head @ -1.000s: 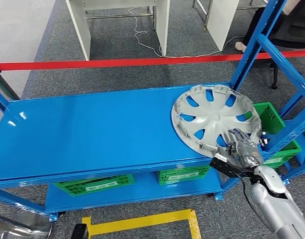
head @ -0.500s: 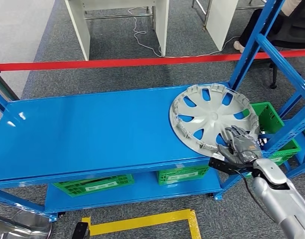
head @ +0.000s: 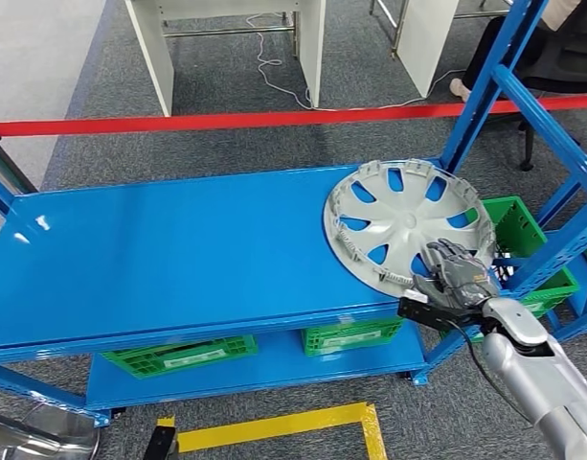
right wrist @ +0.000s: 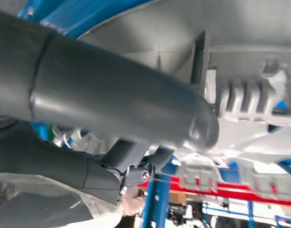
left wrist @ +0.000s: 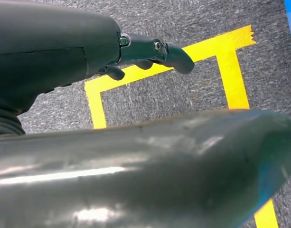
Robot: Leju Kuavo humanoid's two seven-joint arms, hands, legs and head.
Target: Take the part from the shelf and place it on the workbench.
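At lower right, the right robot hand (head: 456,278) grips the near rim of the hubcap (head: 406,225), thumb beneath as the right wrist view suggests. The edge-only hold could let the wide disc tilt or slip when lifted. The hubcap is silver with spoke cutouts, lying flat on the blue shelf (head: 174,249), overhanging its right end.

The left robot hand (left wrist: 151,50) hangs with fingers loosely apart, holding nothing.
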